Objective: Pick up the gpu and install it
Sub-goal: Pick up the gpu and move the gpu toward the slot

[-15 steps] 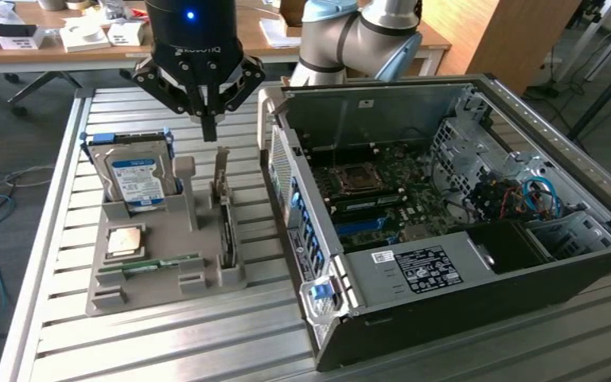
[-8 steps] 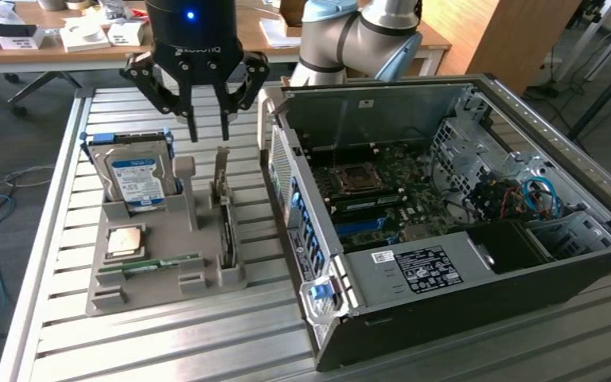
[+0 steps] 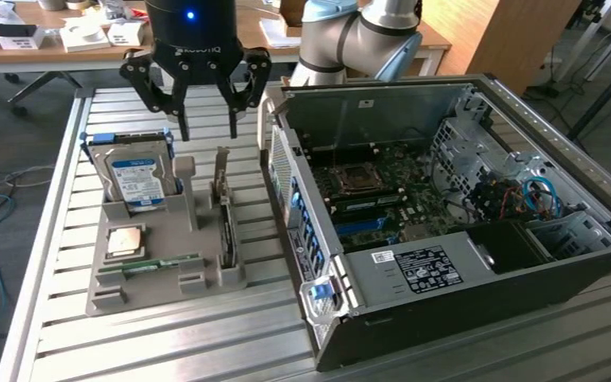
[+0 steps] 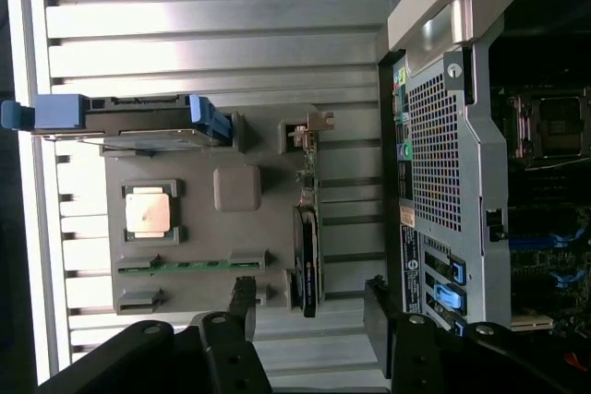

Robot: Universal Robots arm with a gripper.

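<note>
Gpu (image 3: pixel 226 223): one thin dark-green circuit card, edge-up in one grey moulded tray (image 3: pixel 146 290).
End effector (image 3: pixel 208 131): one, black, spread wide, empty.

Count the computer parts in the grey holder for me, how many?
4. The hard drive stands at the holder's far end, the chip lies flat before it, the memory stick lies along the near edge, and the gpu stands on edge nearest the case.
</note>
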